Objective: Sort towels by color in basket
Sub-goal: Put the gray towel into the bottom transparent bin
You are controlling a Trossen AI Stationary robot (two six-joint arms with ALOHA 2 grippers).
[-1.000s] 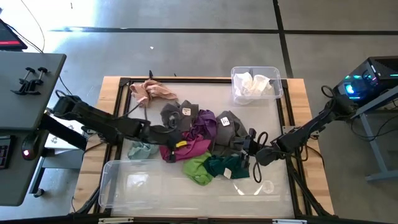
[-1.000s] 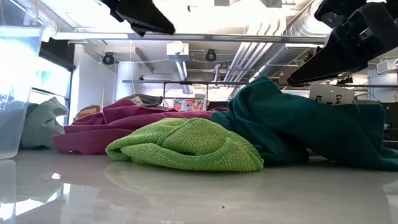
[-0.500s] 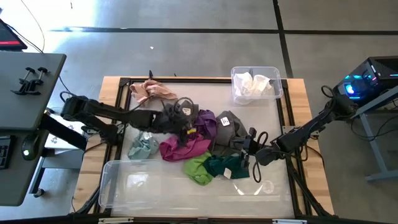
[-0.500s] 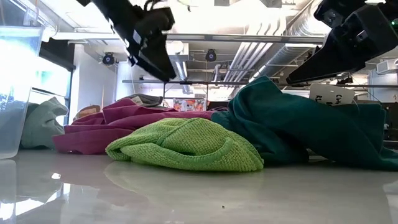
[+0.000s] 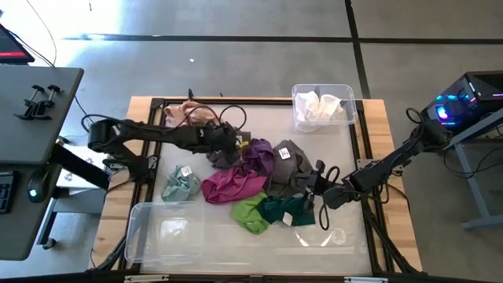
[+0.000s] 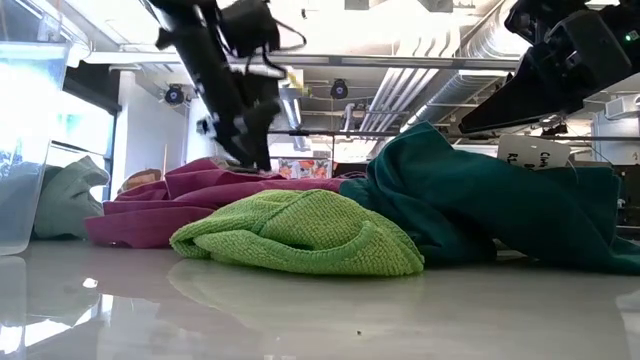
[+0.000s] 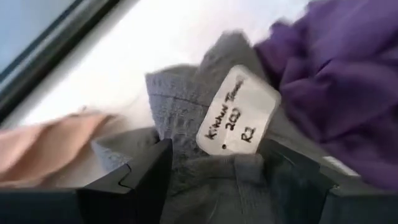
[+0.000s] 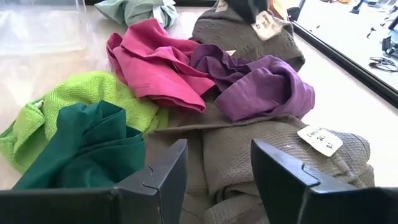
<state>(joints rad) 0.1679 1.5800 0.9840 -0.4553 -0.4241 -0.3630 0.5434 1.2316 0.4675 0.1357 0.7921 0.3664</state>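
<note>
- Grey waffle cloth fills the space between the left gripper's (image 7: 211, 180) spread fingers; this grey towel (image 7: 205, 124) lies on the table with its white tag (image 7: 237, 111) turned up, just ahead of the fingertips. The jaws straddle it without pinching, so I judge it released or not yet taken.
- A purple towel (image 7: 336, 74) lies touching the grey one on one side of that gripper, and a peach towel (image 7: 50, 140) lies near on the other side, beside the table's dark frame.
- From above, the left gripper (image 5: 224, 141) reaches over the far end of the heap, with a magenta towel (image 5: 232, 187) nearer the front edge than it.
- The right gripper (image 8: 214, 180) hangs with its fingers apart and empty, low over a second grey towel (image 8: 273, 155). The dark green towel (image 8: 81, 149) and lime towel (image 8: 62, 102) lie off to one side of it, probably kept clear while the left arm works.
- A pale teal towel (image 5: 179, 185) sits alone, apart from the heap.
- White towels already rest in the small clear bin (image 5: 346, 90) at the far corner; the large clear bin (image 5: 141, 212) along the front looks unfilled.
- Most colours remain heaped together, so the sorting looks early.
</note>
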